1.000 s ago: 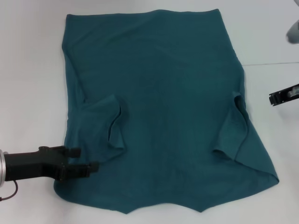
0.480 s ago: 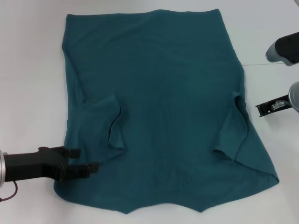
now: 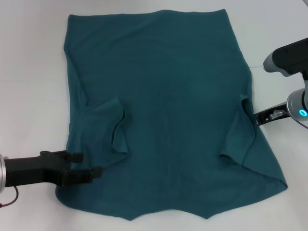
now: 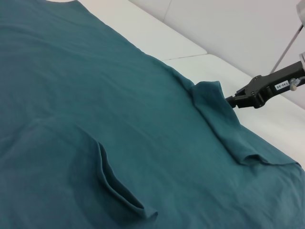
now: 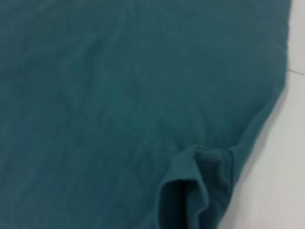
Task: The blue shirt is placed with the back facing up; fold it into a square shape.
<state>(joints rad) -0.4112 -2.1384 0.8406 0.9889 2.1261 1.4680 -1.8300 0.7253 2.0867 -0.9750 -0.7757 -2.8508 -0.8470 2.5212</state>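
Two hands were at the shirt [image 3: 163, 106], which lay flat on the table [image 3: 29, 72]: the left hand [image 3: 89, 166] sat wide open at its near corner, the right hand [image 3: 258, 118] by its sleeve looked shut, likely readying a fold.

I see the blue shirt [image 3: 163, 101] as soft matt cloth, finely wrinkled; white table [image 3: 29, 96] smooth, faintly satin; left gripper [image 3: 89, 166] matt black, hard plastic look; right gripper [image 3: 257, 118] same matt black
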